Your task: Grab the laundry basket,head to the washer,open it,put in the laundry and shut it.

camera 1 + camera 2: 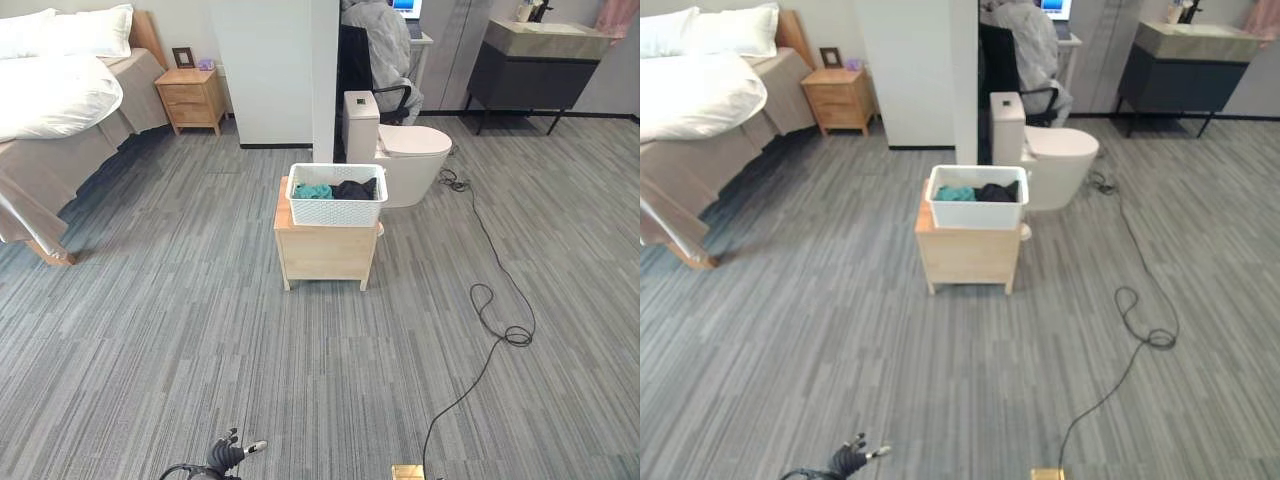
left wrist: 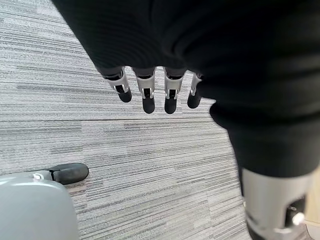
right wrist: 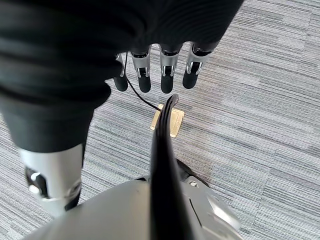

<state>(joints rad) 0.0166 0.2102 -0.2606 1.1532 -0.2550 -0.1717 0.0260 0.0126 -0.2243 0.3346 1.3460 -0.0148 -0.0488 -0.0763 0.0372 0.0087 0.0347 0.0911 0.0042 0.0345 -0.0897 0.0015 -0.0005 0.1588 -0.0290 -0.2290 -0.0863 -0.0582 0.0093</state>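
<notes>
Grey carpet, white laundry basket [image 1: 336, 195] on wooden cabinet [image 1: 326, 250], any print seemingly unreadable, both robot hands [image 2: 150, 90] [image 3: 160, 70] released

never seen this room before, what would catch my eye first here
Mid-floor, a white laundry basket with teal and dark clothes sits on a small wooden cabinet, with a white toilet right behind it. A bed with white bedding fills the far left corner. Both hands hang open over the grey floor, the left hand and right hand holding nothing.
</notes>
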